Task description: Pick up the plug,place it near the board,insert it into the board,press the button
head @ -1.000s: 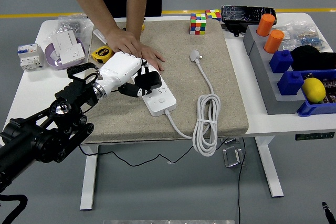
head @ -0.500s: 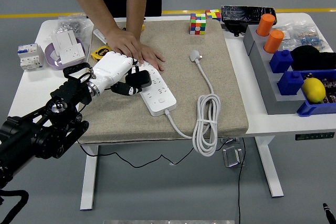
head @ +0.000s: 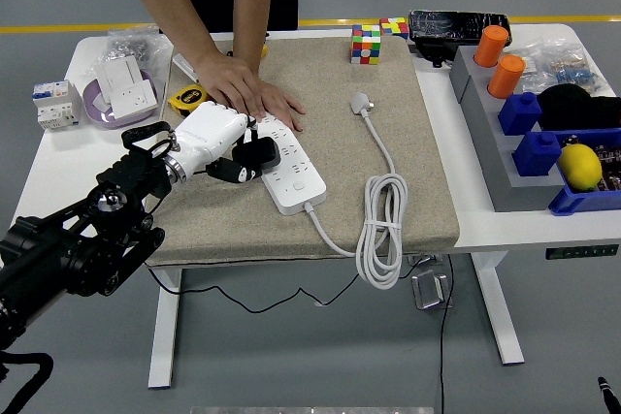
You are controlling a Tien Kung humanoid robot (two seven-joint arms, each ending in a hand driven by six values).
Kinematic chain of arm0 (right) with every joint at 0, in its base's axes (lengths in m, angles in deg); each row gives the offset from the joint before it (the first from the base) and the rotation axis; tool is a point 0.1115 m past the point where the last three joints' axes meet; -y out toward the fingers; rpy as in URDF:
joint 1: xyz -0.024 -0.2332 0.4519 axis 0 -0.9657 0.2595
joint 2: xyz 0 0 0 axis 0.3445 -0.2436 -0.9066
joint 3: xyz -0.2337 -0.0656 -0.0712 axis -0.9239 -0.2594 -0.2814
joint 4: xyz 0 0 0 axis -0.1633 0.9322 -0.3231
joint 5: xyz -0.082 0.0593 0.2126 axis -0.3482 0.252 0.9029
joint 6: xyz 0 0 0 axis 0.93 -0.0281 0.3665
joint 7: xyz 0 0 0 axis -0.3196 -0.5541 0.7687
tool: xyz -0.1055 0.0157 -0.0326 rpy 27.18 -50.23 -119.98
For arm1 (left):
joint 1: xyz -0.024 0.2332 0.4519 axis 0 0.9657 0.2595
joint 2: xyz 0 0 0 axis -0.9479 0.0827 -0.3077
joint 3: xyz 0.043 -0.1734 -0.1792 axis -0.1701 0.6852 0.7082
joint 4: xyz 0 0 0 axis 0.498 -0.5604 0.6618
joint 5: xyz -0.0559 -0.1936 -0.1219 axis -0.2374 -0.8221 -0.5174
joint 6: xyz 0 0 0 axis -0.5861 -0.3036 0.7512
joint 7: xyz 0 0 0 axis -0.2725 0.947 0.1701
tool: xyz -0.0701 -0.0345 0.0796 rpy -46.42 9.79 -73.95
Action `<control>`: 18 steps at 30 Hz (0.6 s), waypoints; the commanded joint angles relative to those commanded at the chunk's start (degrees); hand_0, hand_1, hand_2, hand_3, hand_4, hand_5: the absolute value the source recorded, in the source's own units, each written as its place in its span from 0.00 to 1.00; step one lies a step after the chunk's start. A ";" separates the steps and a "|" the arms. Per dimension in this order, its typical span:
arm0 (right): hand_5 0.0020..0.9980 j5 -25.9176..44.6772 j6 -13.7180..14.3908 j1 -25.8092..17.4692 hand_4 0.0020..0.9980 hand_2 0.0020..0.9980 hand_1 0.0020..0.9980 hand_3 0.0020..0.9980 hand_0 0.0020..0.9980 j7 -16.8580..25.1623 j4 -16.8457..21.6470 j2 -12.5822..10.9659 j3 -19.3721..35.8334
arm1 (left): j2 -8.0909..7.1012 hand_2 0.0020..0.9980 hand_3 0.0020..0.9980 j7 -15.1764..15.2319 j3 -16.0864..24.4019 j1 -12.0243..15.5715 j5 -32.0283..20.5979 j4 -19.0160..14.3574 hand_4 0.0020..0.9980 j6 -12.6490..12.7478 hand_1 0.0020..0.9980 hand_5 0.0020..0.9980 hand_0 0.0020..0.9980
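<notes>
Now the left hand [head: 215, 139] sits a little lower than half a second ago, its white fingers curled around the black plug [head: 254, 154], which it holds at the left edge of the white board [head: 288, 168]. The plug has come back toward the strip after drawing away from it; a second ago it stood further right, over the sockets. Whether its pins are in a socket cannot be told. The person's hand [head: 247, 90] has not moved and lies flat on the far end of the board.

At the far left of the white table [head: 50, 167] stand a small breaker unit [head: 54, 104] and a purple dish [head: 104, 109] carrying a white socket block [head: 128, 83], with a yellow tape measure [head: 186, 98] on the left edge of the beige mat [head: 408, 143]. The board lies diagonally on that mat, and its white cable [head: 381, 235] runs forward, coils near the mat's front edge and ends in a white plug head [head: 362, 103] lying free. Two colour cubes [head: 368, 44] stand at the mat's far edge. Further right are a black device [head: 458, 24], two orange cylinders [head: 498, 60], blue bins [head: 543, 147] and a lemon [head: 579, 165], all well apart from the hand.
</notes>
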 joint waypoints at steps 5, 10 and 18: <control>1.00 -0.02 0.00 0.11 1.00 0.83 0.89 0.86 0.95 0.00 0.01 -0.01 0.09 | -0.16 0.40 0.37 0.10 0.09 -0.33 0.00 0.16 0.59 0.22 0.53 0.25 0.50; 1.00 -0.12 0.00 0.28 1.00 0.83 0.89 0.86 0.95 0.01 0.05 0.00 0.18 | -0.13 0.40 0.37 0.20 0.06 -0.73 0.00 0.41 0.59 0.55 0.54 0.25 0.51; 1.00 -0.14 0.04 0.26 1.00 0.83 0.89 0.86 0.95 0.05 0.07 0.01 0.32 | -0.28 0.40 0.37 0.27 -0.94 -0.72 0.00 0.63 0.59 0.43 0.54 0.25 0.51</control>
